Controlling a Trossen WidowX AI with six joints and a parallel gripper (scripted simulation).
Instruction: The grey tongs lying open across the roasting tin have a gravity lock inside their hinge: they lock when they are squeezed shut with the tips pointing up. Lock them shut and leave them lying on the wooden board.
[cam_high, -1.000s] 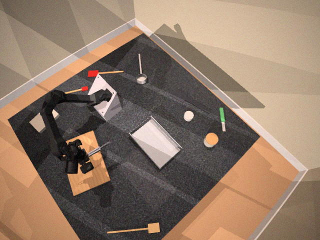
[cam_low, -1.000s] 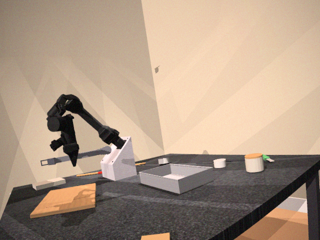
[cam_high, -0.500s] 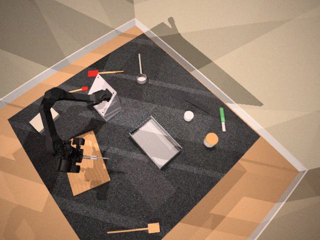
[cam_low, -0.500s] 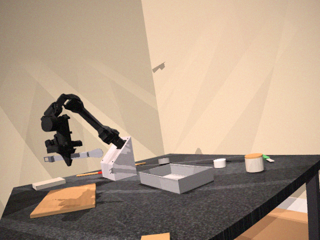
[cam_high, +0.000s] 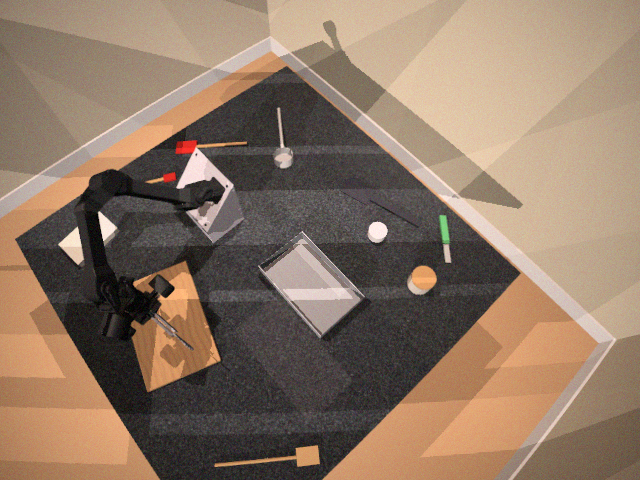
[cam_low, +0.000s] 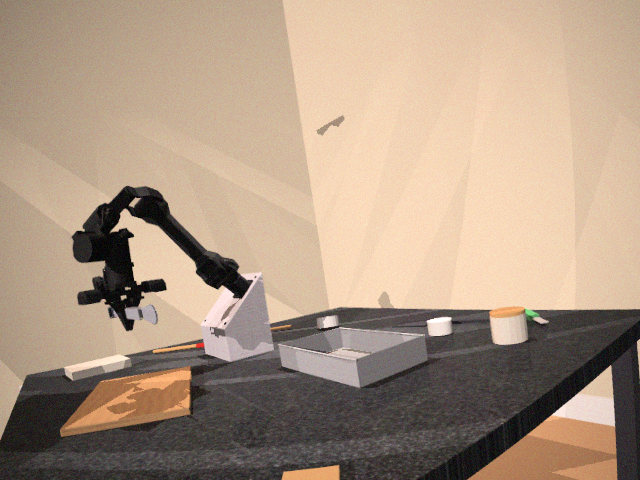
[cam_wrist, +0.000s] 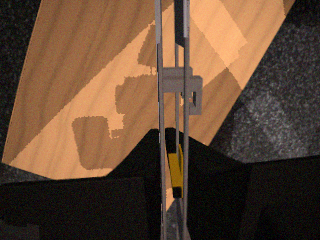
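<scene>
My gripper (cam_high: 151, 314) (cam_low: 124, 311) (cam_wrist: 161, 136) is shut on the grey tongs (cam_high: 174, 334) (cam_low: 141, 315) (cam_wrist: 173, 85). It holds them in the air, well above the wooden board (cam_high: 165, 373) (cam_low: 129, 403) (cam_wrist: 75, 75). In the wrist view the two tong arms run close together and almost parallel, squeezed shut, with a small yellow piece between them near my fingers. The tongs stick out level from the gripper over the board. The grey roasting tin (cam_high: 279, 250) (cam_low: 382, 362) stands empty at the middle of the table.
The arm's white wedge base (cam_high: 223, 212) (cam_low: 242, 321) stands behind the board. A white block (cam_high: 72, 248) (cam_low: 95, 365) lies to the left. A white cylinder (cam_high: 377, 231), a cork-lidded jar (cam_high: 422, 279) (cam_low: 508, 325), a green-handled tool (cam_high: 444, 229), red spatulas (cam_high: 186, 146) and a ladle (cam_high: 282, 157) lie further off.
</scene>
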